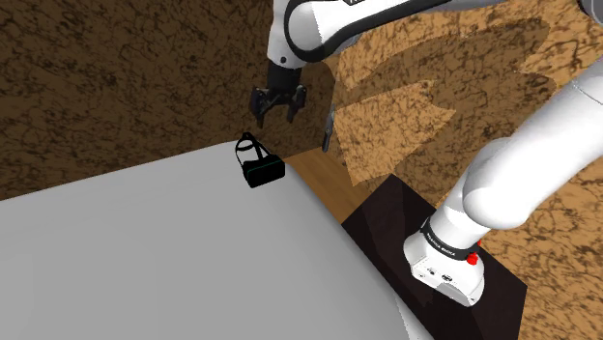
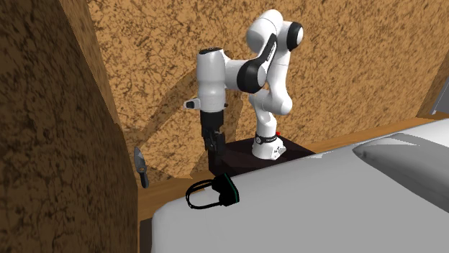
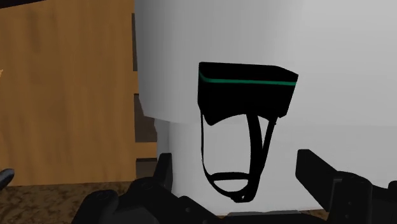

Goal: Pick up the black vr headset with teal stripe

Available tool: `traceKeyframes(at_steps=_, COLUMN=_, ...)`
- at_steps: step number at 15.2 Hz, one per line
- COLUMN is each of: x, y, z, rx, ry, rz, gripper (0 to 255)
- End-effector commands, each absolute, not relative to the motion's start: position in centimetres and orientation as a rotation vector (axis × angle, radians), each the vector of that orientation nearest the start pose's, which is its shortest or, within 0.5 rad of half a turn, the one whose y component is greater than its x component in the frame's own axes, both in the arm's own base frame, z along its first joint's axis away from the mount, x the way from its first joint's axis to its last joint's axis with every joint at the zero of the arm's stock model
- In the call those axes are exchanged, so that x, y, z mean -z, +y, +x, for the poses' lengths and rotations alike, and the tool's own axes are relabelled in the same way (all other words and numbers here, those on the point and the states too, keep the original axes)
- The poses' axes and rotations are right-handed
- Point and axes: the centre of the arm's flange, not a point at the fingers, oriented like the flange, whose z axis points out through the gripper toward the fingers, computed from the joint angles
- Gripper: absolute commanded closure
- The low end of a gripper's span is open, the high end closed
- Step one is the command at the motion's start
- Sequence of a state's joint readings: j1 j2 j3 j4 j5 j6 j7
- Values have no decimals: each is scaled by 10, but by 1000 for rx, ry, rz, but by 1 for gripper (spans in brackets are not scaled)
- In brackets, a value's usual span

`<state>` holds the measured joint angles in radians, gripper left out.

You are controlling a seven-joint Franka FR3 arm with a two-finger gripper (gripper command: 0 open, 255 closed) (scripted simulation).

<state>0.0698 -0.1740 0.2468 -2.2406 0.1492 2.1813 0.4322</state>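
Observation:
The black VR headset (image 1: pixel 259 167) with a teal stripe lies near the far corner of a pale grey surface (image 1: pixel 145 251), strap loop toward the corner. My gripper (image 1: pixel 278 108) hangs open above it, a short gap over the headset. From the second exterior view the gripper (image 2: pixel 214 147) points down just behind the headset (image 2: pixel 223 190). In the wrist view the headset body (image 3: pixel 247 94) lies ahead of the gripper (image 3: pixel 235 159), its strap reaching back between the spread fingers (image 3: pixel 318 172), which touch nothing.
A brown mottled wall (image 1: pixel 116 87) rises close behind the surface. A strip of wooden floor (image 1: pixel 324 184) separates the surface from the wall beside the dark stand (image 1: pixel 406 241). A small grey-blue tool (image 2: pixel 142 165) leans by the wall. A pillow-like bulge (image 2: pixel 403 154) lies on the surface.

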Motion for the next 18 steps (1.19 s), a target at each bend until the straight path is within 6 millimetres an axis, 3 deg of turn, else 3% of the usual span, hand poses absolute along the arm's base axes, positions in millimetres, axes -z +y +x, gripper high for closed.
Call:
traceKeyframes(at_steps=1, x=-437, y=183, z=493, rx=106, ry=320, rz=-3002, gripper=0)
traceKeyframes(at_steps=4, x=-420, y=206, z=516, rx=100, ry=351, rz=-2999, gripper=0)
traceKeyframes(at_steps=13, x=-380, y=206, z=516, rx=100, ry=351, rz=-2999, gripper=0)
traceKeyframes(at_steps=14, x=-380, y=206, z=515, rx=100, ry=351, rz=-2999, gripper=255)
traceKeyframes(at_steps=18, x=-380, y=206, z=515, rx=100, ry=351, rz=-2999, gripper=255)
